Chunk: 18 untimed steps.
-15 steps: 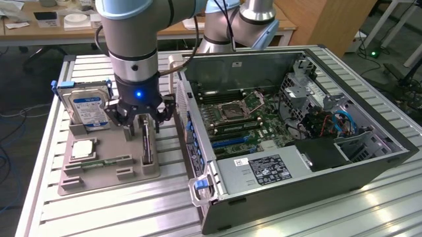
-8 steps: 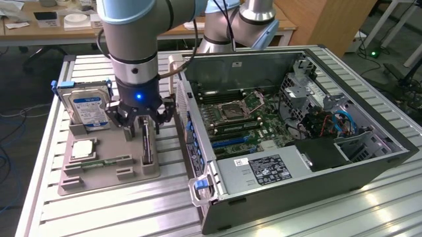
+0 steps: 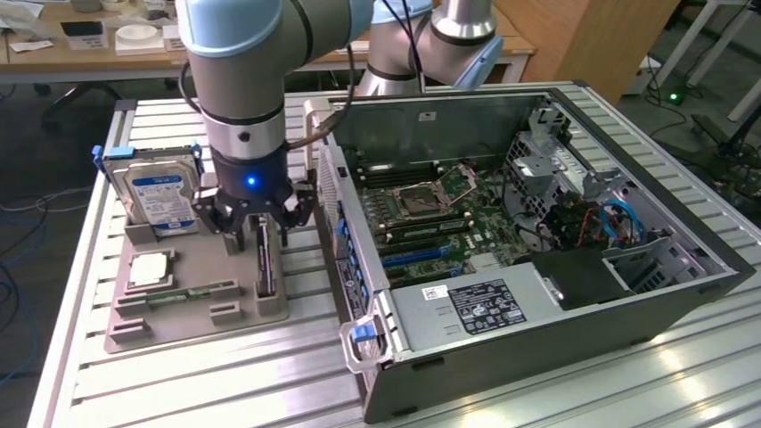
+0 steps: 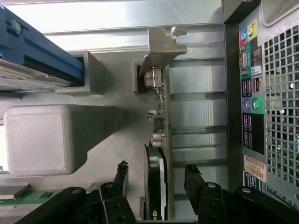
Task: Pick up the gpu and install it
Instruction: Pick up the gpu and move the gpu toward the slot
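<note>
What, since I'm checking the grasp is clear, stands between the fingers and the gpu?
Nothing visible. The gripper has its fingers on either side of the gpu, with only bare gaps between.

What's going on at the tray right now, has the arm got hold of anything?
The arm's hand is down over the grey parts tray, open, with a finger on each side of the gpu. The card stands on edge in its tray slot, and gaps show between it and both fingers, so it isn't gripped. The computer case lies open beside the tray.
</note>
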Tool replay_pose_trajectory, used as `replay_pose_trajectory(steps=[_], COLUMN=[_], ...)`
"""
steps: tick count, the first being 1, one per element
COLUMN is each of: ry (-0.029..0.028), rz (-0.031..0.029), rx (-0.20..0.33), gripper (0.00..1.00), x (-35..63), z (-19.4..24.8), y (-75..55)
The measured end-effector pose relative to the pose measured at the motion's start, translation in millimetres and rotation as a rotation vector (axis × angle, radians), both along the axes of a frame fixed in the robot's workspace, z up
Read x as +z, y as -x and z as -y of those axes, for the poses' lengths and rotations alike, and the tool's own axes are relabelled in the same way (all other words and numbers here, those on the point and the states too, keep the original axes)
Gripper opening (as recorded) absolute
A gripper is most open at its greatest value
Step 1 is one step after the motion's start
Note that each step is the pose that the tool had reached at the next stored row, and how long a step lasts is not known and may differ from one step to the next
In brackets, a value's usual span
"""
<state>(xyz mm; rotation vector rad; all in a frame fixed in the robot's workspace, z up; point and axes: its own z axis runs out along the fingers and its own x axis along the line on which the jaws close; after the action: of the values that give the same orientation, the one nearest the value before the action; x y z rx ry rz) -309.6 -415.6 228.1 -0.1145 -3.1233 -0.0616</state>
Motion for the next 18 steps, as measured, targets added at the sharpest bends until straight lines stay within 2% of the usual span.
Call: replay_pose_trajectory(steps=[8,14,18], ry=[-0.0001,0.0007,0.0007], rz=[0.0001,-0.0002,-0.0001], rx=[-0.012,-0.012,-0.012], gripper=[0.6,0.6,0.6], x=[-13.8,-14.2,-14.6], z=[0.1,0.2,2.6], y=[0.0,0.0,0.0])
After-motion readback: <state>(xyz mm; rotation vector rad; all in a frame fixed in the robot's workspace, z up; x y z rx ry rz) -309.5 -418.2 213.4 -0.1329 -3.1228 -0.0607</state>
